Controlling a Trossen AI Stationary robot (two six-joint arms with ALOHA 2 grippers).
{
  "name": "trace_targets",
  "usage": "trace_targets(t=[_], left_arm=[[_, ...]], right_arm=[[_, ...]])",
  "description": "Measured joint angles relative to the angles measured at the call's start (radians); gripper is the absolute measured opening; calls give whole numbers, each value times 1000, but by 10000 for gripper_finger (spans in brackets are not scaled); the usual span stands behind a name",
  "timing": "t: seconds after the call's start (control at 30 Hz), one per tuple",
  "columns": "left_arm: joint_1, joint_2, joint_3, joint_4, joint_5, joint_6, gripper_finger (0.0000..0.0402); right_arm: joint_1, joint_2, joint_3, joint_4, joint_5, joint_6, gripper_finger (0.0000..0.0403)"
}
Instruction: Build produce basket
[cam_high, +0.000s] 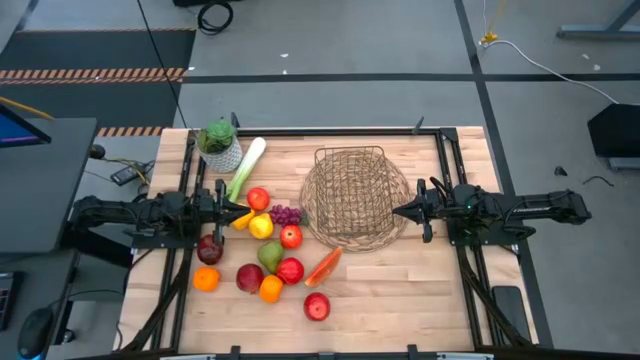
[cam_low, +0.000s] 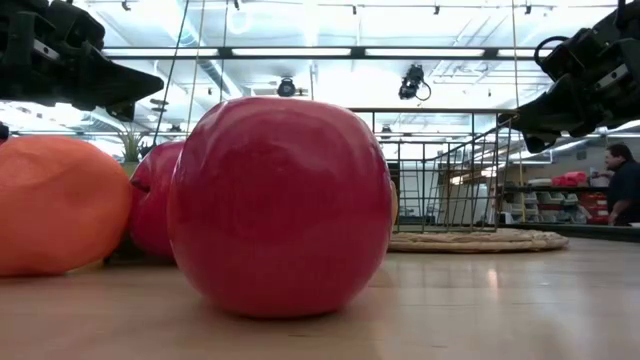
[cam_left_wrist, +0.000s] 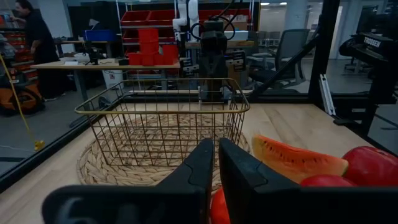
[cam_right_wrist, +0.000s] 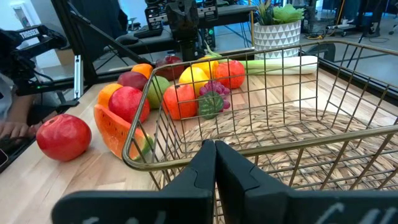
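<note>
Red apple (cam_low: 280, 205), no readable label

Light came evenly from overhead, and ceiling strip lights (cam_low: 300, 52) showed as bright bars in the low view. From above, the pale wooden desk (cam_high: 400, 290) was well lit, with only short, soft shadows under the produce. In the low view a red apple (cam_low: 280, 205) close to the lens looked slightly soft, with a broad dull sheen on its skin, and the desk surface reflected it faintly. Both wrist views were clear on the desk, while their own dark hands looked blurred at the near edge.
</note>
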Motion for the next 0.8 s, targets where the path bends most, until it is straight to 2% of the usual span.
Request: trace_targets(t=[0.8], left_arm=[[0, 0, 0, 0, 0, 0, 29]], right_arm=[[0, 0, 0, 0, 0, 0, 16]])
